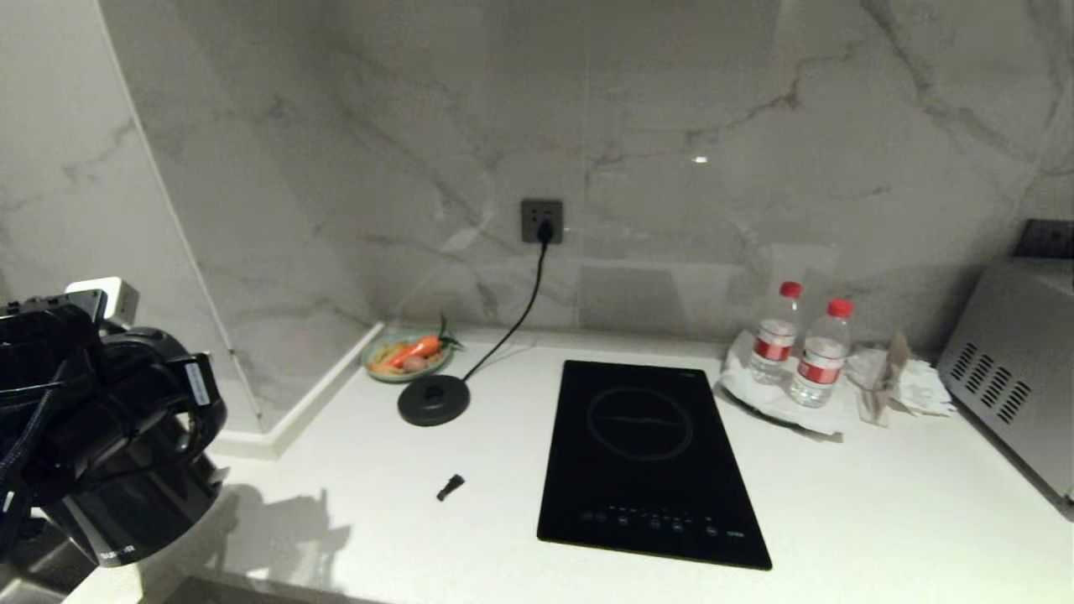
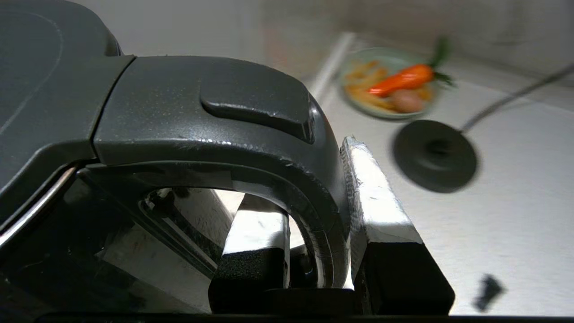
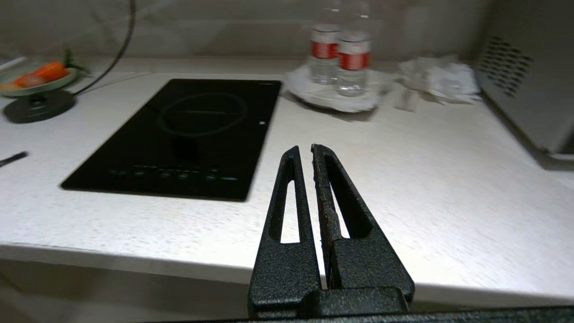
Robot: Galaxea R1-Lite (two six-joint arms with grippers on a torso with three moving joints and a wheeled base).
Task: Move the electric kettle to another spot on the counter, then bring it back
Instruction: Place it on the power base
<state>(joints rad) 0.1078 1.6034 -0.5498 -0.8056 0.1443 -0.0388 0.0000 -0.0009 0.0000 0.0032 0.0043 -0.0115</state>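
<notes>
Left claw (image 2: 318, 233) clamped on black loop handle of tall black jug kettle (image 1: 126, 495), held at far left over front edge of white speckled stone table (image 1: 839, 503). Flat round black base disc (image 1: 434, 399) well apart, bare. Glossy black cooktop (image 1: 650, 461) mid-table. Right claw (image 3: 305, 154) off front edge, fingers nearly together, empty.

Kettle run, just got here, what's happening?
The left gripper is shut on the handle of the electric kettle, holding it at the front left corner of the counter, well away from its round black base disc, which sits empty and corded to the wall socket. Whether the kettle is resting on the counter or lifted cannot be told. The right gripper is shut on nothing, parked at the counter's front edge near the black cooktop.
</notes>
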